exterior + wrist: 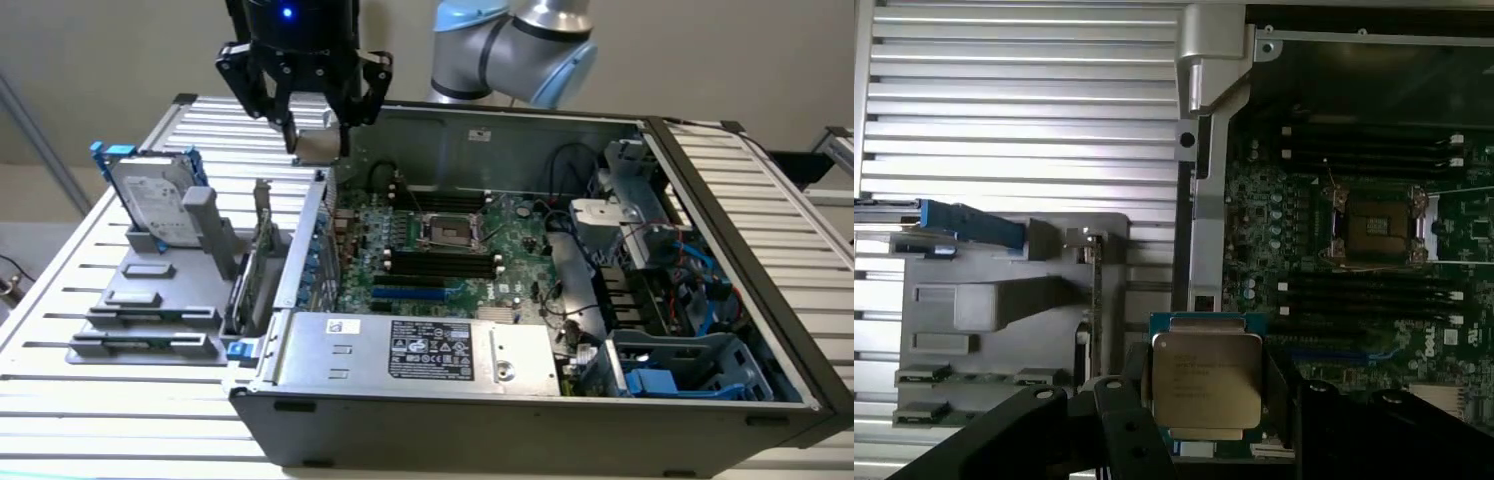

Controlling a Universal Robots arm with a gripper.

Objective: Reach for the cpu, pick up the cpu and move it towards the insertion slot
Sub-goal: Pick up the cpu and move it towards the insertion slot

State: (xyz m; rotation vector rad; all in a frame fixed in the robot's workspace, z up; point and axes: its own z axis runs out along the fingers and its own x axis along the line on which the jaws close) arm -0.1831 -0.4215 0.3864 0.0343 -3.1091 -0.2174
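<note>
Gripper [318, 128] clamped on cpu [1206, 377] at upper left of the exterior frame, above case wall; worth keeping chip level and travelling toward insertion slot [450, 232] mid-frame, clear of wall.

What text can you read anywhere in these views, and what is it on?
"DELL": white letters, turned sideways, on the motherboard.
cpu, in the gripper: printed lines too blurred to read.
Power supply label: black sticker, print and marks too small to read.
Hard drive: label unreadable.
</note>
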